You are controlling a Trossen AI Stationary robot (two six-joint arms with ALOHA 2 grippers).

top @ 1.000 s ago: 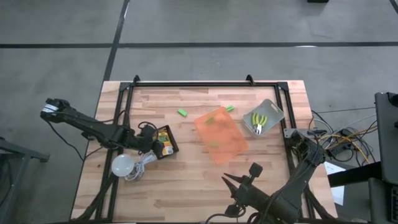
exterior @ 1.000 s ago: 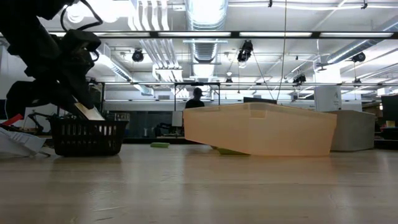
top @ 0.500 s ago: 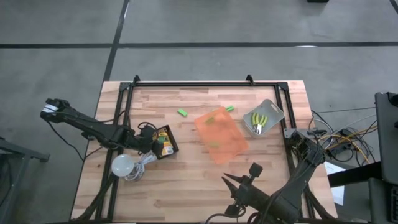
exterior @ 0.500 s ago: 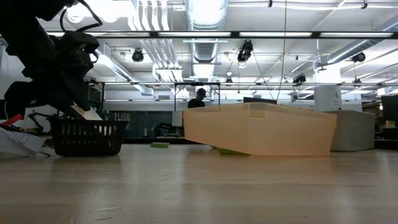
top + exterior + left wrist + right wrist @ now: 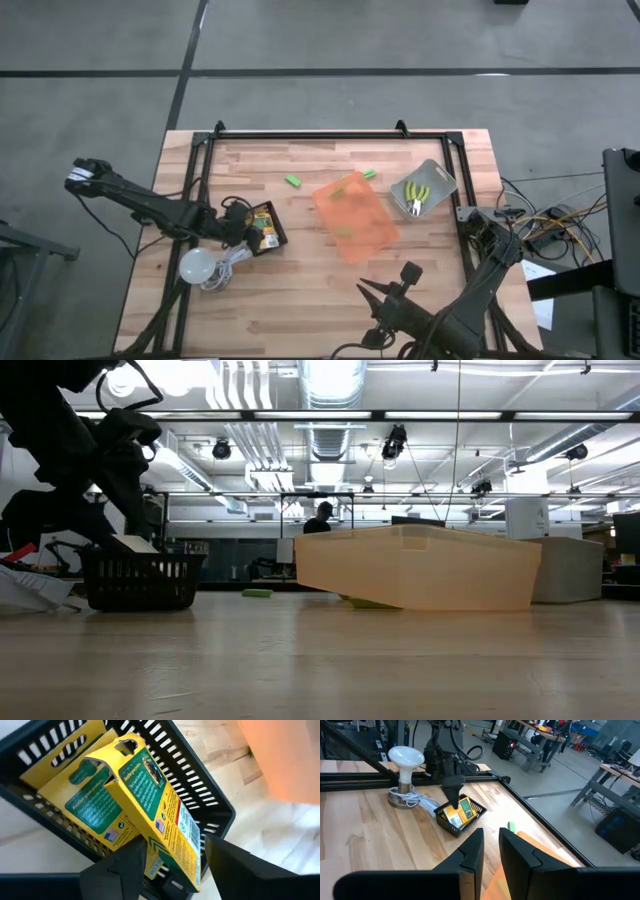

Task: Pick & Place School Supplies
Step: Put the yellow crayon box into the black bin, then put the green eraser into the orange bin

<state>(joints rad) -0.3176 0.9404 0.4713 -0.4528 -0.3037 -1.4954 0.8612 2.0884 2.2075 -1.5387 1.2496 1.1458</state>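
Two yellow-and-green crayon boxes (image 5: 150,805) lie slanted in a black mesh basket (image 5: 200,785) at the table's left (image 5: 272,240). My left gripper (image 5: 172,865) hangs over the basket's left end, open, its fingers on either side of the upper box's near end. Two bright green blocks (image 5: 294,181) (image 5: 369,174) lie on the wood at the far middle. Yellow-handled tools (image 5: 417,195) lie in a grey tray (image 5: 438,178) at the far right. My right gripper (image 5: 491,852) waits raised near the front edge (image 5: 380,298), shut on nothing. My left gripper comes slanting down from the table's left, with the upper crayon box's near end (image 5: 175,855) between its spread fingers (image 5: 130,865). Whether either finger touches the box, I cannot tell. The box rests in the basket on the other box.
An orange translucent tray (image 5: 355,215) lies upside down mid-table, with green showing through it. A white bulb with a coiled cord (image 5: 198,265) stands just in front of the basket. A black frame (image 5: 330,135) runs along the table's edges. Bare wood lies along the near side.
In the low view, the crayon box that stuck up slanting below my left gripper has dropped and now lies flatter on the basket's rim. My left gripper's fingers have spread and let it go. Neither arm has shifted.
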